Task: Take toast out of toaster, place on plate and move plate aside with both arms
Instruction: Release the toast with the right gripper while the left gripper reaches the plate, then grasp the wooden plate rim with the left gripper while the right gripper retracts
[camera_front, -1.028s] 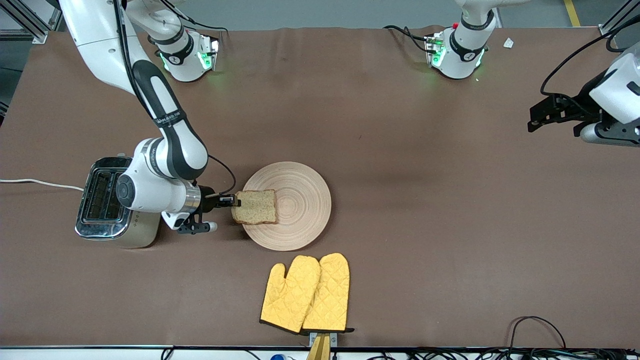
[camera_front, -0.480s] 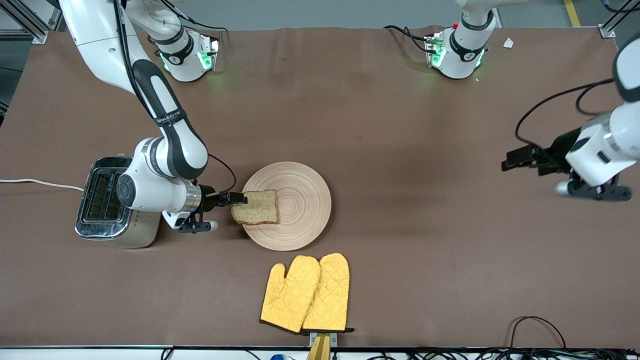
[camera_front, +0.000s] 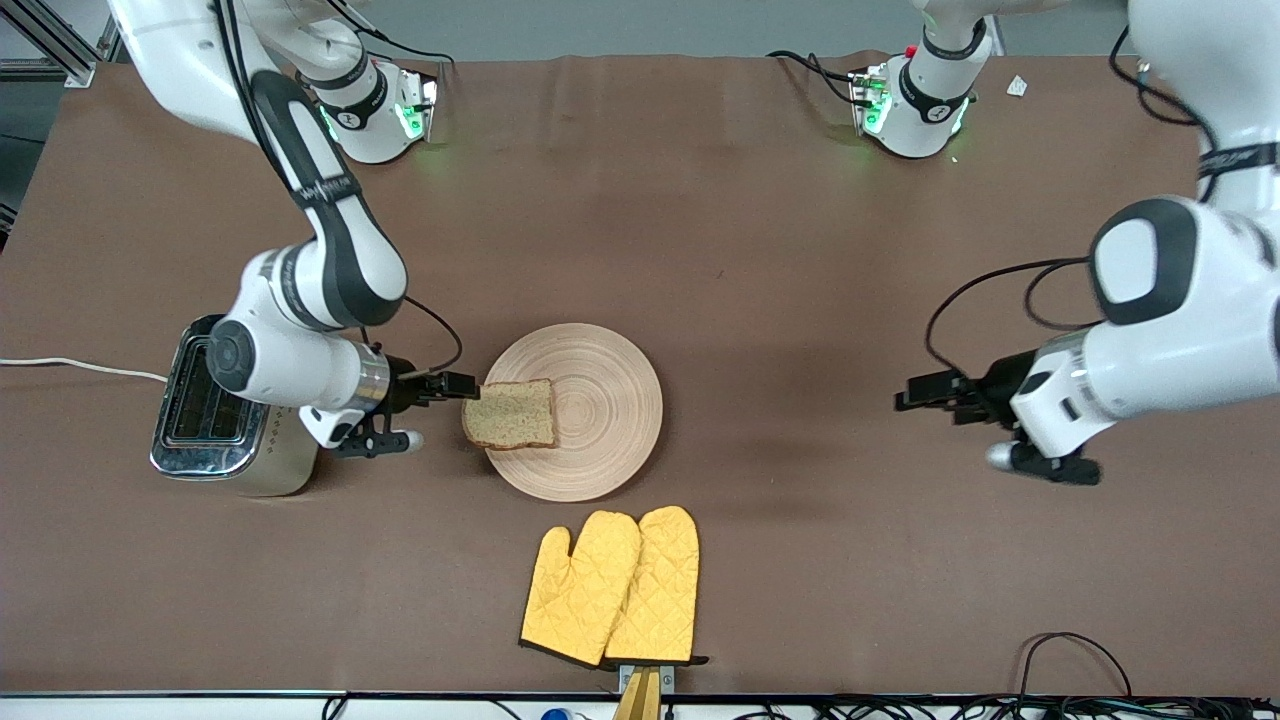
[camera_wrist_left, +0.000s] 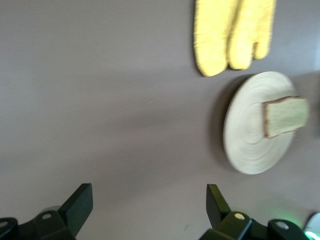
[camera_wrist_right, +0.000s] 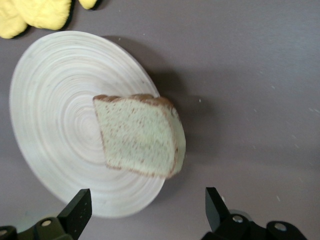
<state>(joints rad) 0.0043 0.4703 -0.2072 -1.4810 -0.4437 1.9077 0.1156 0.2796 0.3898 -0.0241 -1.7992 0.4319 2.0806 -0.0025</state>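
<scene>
The toast (camera_front: 510, 414) lies flat on the plate (camera_front: 610, 410), at the rim toward the toaster, with one edge overhanging. My right gripper (camera_front: 462, 385) is open and empty, just off the toast's overhanging edge. In the right wrist view its fingers stand wide apart (camera_wrist_right: 145, 212) around the plate's rim (camera_wrist_right: 50, 100), clear of the toast (camera_wrist_right: 140, 135). My left gripper (camera_front: 910, 393) is open and empty over bare table toward the left arm's end, well away from the plate. The left wrist view (camera_wrist_left: 147, 205) shows the plate (camera_wrist_left: 247, 135) and toast (camera_wrist_left: 285, 116) ahead.
A chrome toaster (camera_front: 205, 410) stands under the right arm's wrist, with a white cord running off the table. A pair of yellow oven mitts (camera_front: 612, 588) lies nearer the front camera than the plate, also in the left wrist view (camera_wrist_left: 232, 32).
My right gripper let go of the toast and drew back slightly toward the toaster. My left arm swung in from the table's end toward the plate and came lower.
</scene>
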